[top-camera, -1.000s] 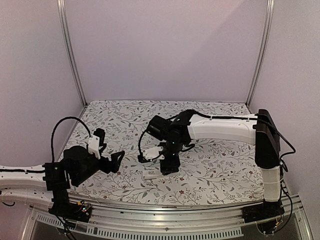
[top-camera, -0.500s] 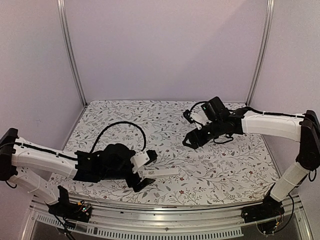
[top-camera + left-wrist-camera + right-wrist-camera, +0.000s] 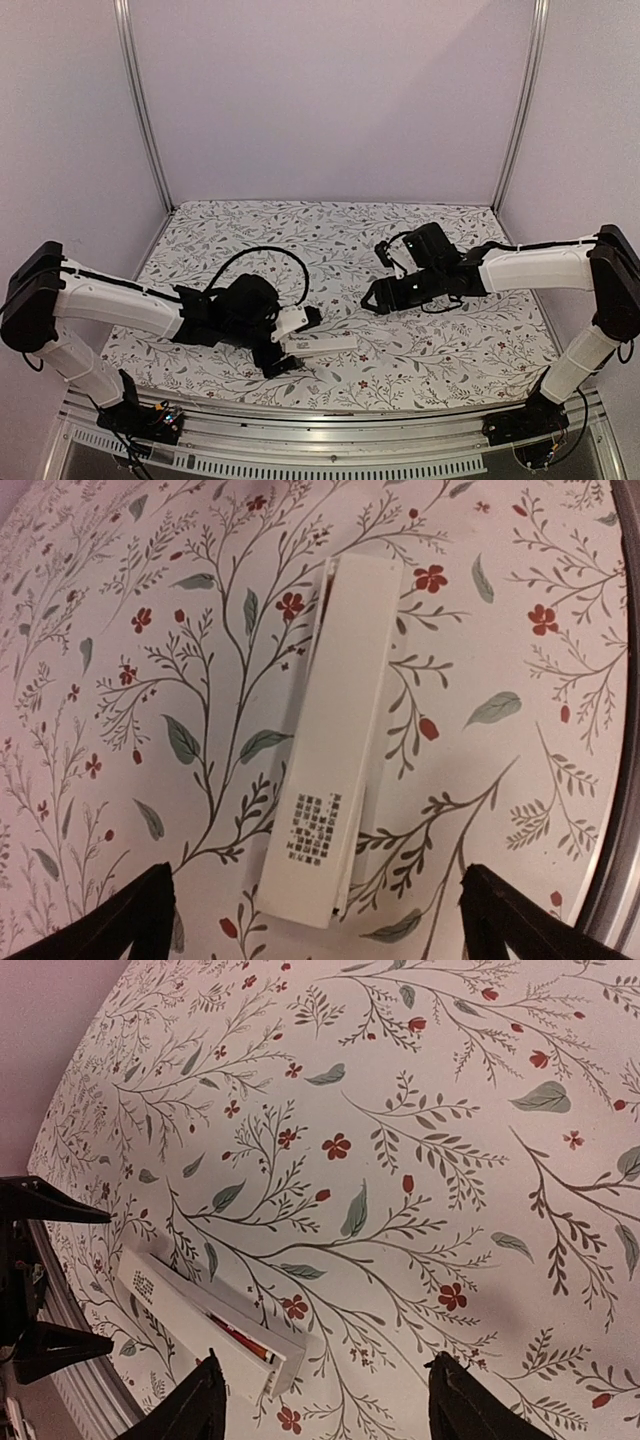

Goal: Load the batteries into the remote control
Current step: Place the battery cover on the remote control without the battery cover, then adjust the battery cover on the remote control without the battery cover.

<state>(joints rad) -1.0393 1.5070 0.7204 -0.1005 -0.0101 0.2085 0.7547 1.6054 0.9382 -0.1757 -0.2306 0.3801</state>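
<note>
Step looks like grasping the remote control [image 3: 335, 750] lying flat on the bench [image 3: 430, 350]. Left jaws released wide and empty, straddling its near end. Next move: lower, close across its width. Right jaws parted and empty, remote off to their left, red-orange battery [image 3: 245, 1343] showing in its slot.

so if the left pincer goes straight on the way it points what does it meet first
Probably the white remote, lying ahead between the open fingers of the left pincer; depth is hard to judge.
</note>
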